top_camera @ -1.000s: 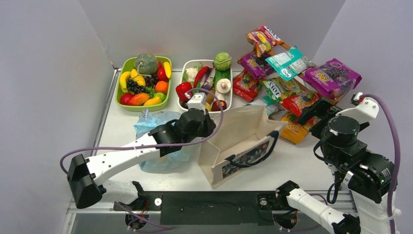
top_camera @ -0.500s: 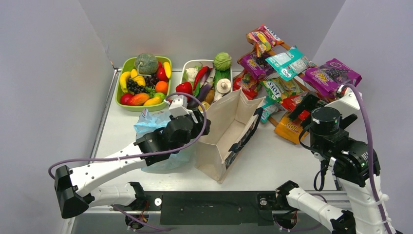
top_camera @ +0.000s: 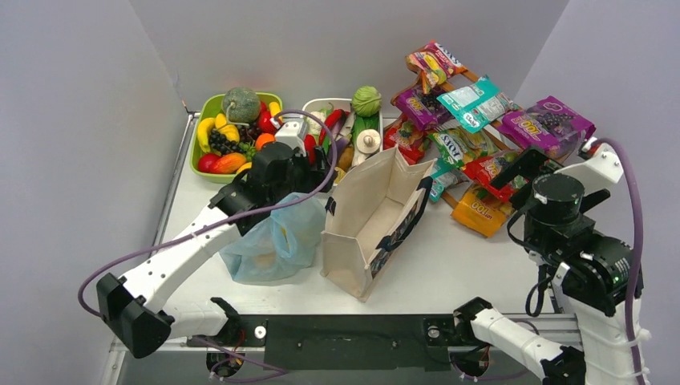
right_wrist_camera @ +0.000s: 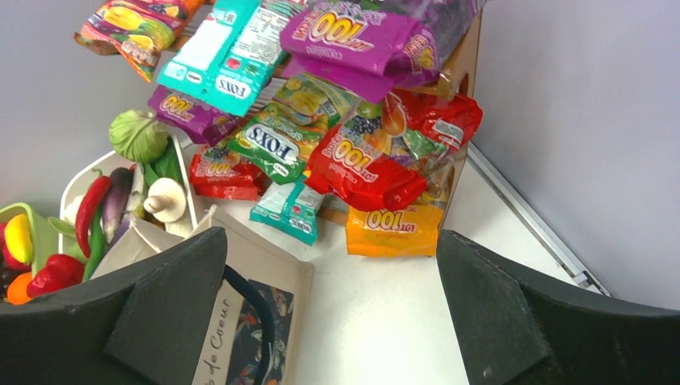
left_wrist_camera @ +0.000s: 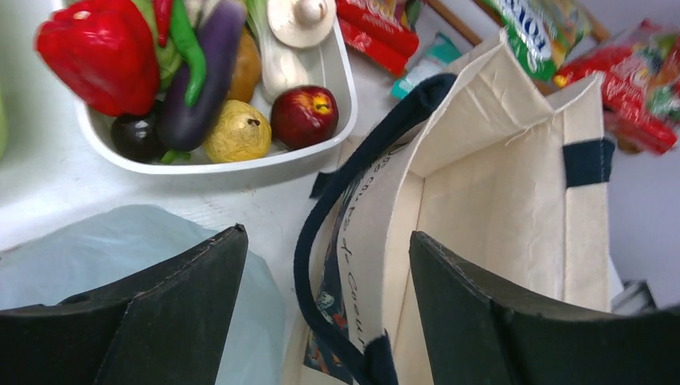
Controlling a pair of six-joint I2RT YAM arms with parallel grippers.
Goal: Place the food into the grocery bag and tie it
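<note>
Finds the thin, crinkly, translucent light-blue plastic grocery bag (top_camera: 273,245) slumped on the white table (top_camera: 481,265) left of centre, just beside and seemingly touching the stiff beige canvas tote with dark straps (top_camera: 377,212), which stands upright with its mouth open. Shows yellowish patches through the bag's film, too blurred to name. Puts the left gripper (left_wrist_camera: 325,241) above the line where bag and tote meet, jaws spread wide with nothing between them; catches, past its dark fingers (left_wrist_camera: 184,305), pale blue film at lower left and the tote's navy strap at lower right. Leaves the food beyond both bags, along the far edge: a lime-green tray (top_camera: 210,103) heaped with toy fruit (top_camera: 240,132), and just to its right a white tray (left_wrist_camera: 240,164) holding a red toy pepper (left_wrist_camera: 100,52), a purple toy aubergine (left_wrist_camera: 196,76), a yellow pear-like piece (left_wrist_camera: 236,132) and a red toy apple (left_wrist_camera: 303,116). Piles glossy printed snack packets (top_camera: 481,120) over a wooden rack (right_wrist_camera: 459,56) at far right. Holds the right gripper (right_wrist_camera: 330,237) raised near those packets, jaws likewise released and empty, above an orange packet (right_wrist_camera: 393,228) and the tote's corner.
</note>
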